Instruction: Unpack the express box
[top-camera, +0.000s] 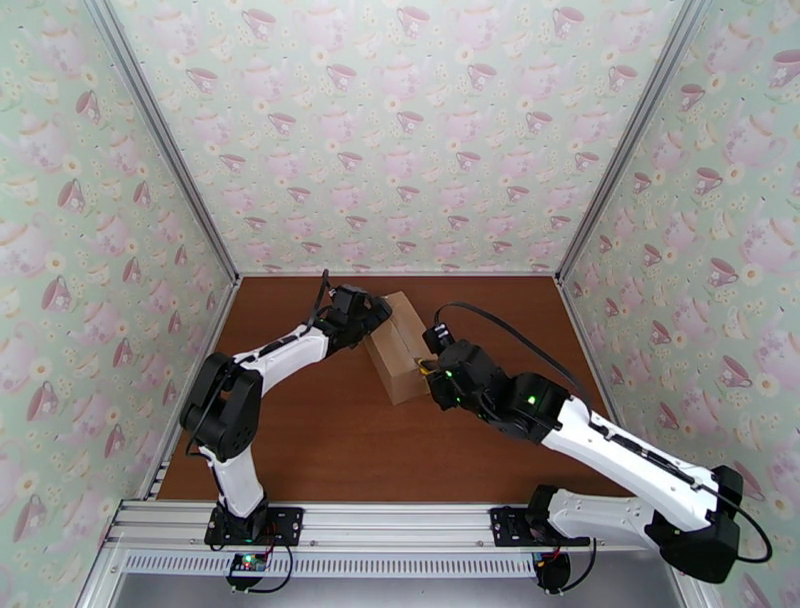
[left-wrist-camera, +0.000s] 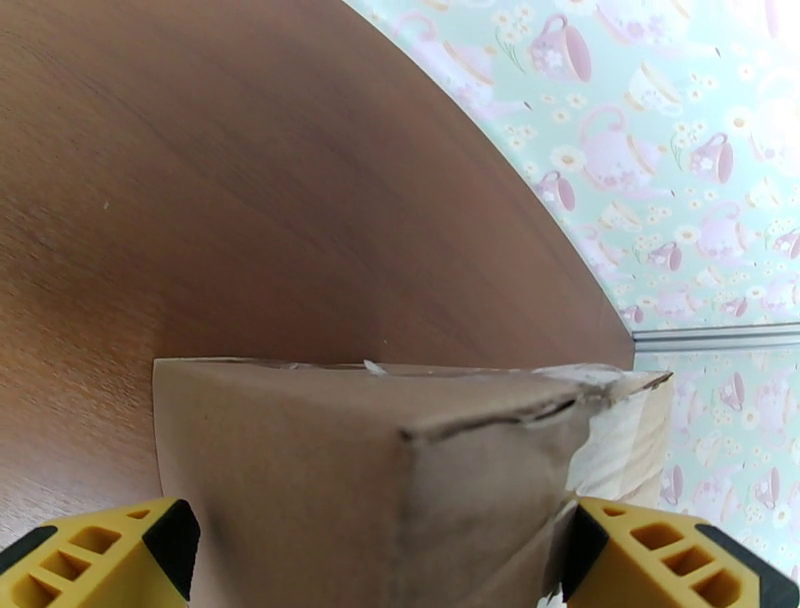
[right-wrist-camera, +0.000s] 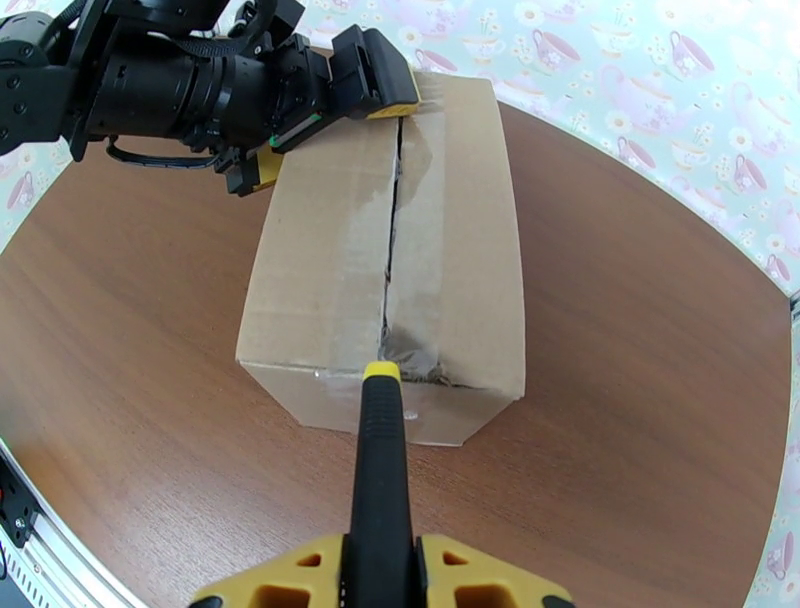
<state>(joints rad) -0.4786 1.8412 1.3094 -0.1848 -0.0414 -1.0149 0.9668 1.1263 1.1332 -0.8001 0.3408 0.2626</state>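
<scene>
The express box (top-camera: 400, 345), a brown carton, lies mid-table with its flaps down. A dark slit runs along its taped top seam (right-wrist-camera: 392, 230). My left gripper (top-camera: 375, 312) stands wide open astride the box's far end. Its yellow fingers (left-wrist-camera: 110, 555) sit close on either side of a box corner (left-wrist-camera: 400, 470). My right gripper (right-wrist-camera: 380, 565) is at the box's near end, shut on a black tool with a yellow tip (right-wrist-camera: 380, 470). That tip rests on the near end of the seam, at the top edge of the box.
The brown tabletop (top-camera: 330, 450) is walled in by teacup-patterned panels at the back and both sides. A metal rail (top-camera: 400, 525) with the arm bases runs along the near edge. Bare wood lies left, right and in front of the box.
</scene>
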